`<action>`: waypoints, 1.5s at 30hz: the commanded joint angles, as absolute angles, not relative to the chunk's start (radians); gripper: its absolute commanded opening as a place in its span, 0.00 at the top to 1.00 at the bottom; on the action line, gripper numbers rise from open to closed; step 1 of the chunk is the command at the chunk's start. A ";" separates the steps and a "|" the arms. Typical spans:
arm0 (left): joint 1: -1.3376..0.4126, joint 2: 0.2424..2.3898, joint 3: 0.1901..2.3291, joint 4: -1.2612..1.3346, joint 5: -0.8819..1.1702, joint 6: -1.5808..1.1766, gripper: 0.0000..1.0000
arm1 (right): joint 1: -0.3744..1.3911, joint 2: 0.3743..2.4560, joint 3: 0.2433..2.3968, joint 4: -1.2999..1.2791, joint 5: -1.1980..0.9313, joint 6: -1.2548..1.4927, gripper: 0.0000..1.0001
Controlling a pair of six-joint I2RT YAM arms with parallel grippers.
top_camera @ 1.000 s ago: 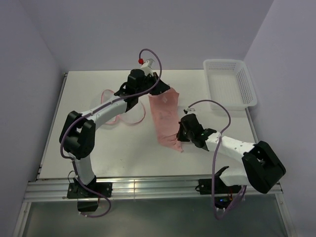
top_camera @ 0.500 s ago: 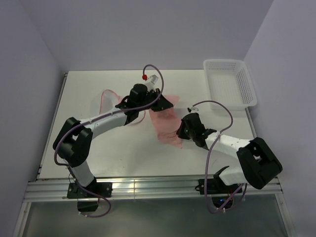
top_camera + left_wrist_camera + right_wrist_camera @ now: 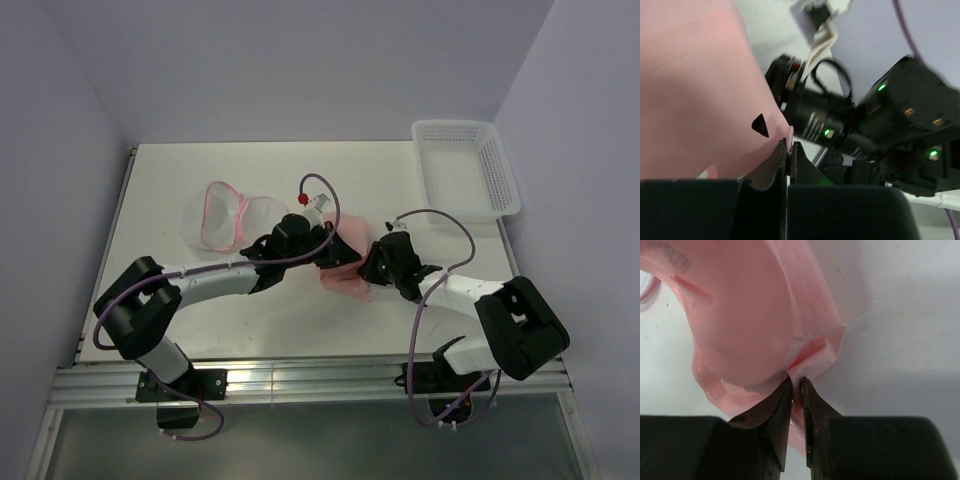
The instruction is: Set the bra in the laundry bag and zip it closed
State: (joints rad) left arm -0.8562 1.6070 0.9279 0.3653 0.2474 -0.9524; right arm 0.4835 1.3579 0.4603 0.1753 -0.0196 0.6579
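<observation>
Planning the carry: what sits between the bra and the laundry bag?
Top view: only the left gripper, shut on the bra; the laundry bag lies just beyond it.

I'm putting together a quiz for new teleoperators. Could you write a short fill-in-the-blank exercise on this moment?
The left gripper has jaws shut on the pink ____, while the right gripper's jaws are starting to open. The laundry bag lies on the ____ arm's side of the table. The white basket sits at the table's far ____ corner.
Missing words: bra; left; right.
</observation>
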 commanded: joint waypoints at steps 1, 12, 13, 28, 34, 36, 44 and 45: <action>-0.897 1.583 0.859 0.478 0.160 -1.038 1.00 | 0.474 1.299 0.449 0.201 -0.022 0.660 0.77; -0.902 1.680 0.865 0.583 0.135 -1.049 1.00 | 0.471 0.968 0.425 -0.023 0.112 0.640 0.45; -0.908 1.690 0.862 0.589 0.141 -1.054 1.00 | 0.471 0.942 0.425 -0.041 0.132 0.637 0.45; -0.917 1.596 0.834 0.525 0.137 -0.983 0.36 | 0.450 0.873 0.534 -0.094 0.144 0.574 0.38; -0.916 1.458 0.861 0.345 0.036 -0.864 0.34 | 0.391 1.024 0.584 0.052 -0.047 0.549 0.32; -0.898 1.440 0.848 0.310 0.006 -0.845 0.34 | 0.356 1.104 0.594 0.131 -0.095 0.531 0.23; -0.733 1.413 0.665 0.330 0.066 -0.833 0.17 | 0.157 1.420 0.646 0.337 -0.459 0.503 0.11; -0.727 1.407 0.649 0.337 0.072 -0.834 0.10 | 0.150 1.439 0.652 0.356 -0.488 0.502 0.11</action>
